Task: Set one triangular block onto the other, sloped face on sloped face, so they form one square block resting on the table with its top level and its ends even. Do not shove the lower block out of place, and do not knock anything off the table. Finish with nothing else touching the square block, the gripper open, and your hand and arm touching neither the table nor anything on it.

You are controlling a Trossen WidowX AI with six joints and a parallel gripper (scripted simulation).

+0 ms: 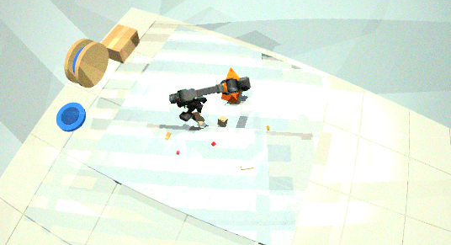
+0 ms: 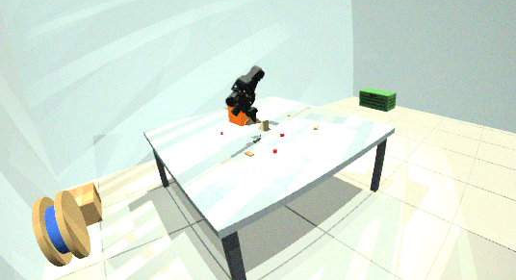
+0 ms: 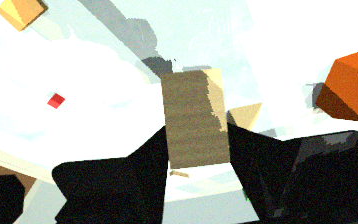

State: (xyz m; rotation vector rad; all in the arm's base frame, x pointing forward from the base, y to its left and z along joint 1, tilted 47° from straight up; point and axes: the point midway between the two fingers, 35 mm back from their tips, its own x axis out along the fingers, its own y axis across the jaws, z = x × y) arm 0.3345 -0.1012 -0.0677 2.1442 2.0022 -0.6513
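Apparently lifted — gripper (image 3: 197,150) clamps one tan triangular block (image 3: 194,117) — other (image 3: 245,115) beside.

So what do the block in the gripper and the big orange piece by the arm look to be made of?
The block clamped in the gripper looks like unfinished wood: tan, matte, with faint streaky grain. The orange piece could be painted wood or plastic: flat, even colour, no grain, sharp edges, no shine. Neither look settles it for certain.
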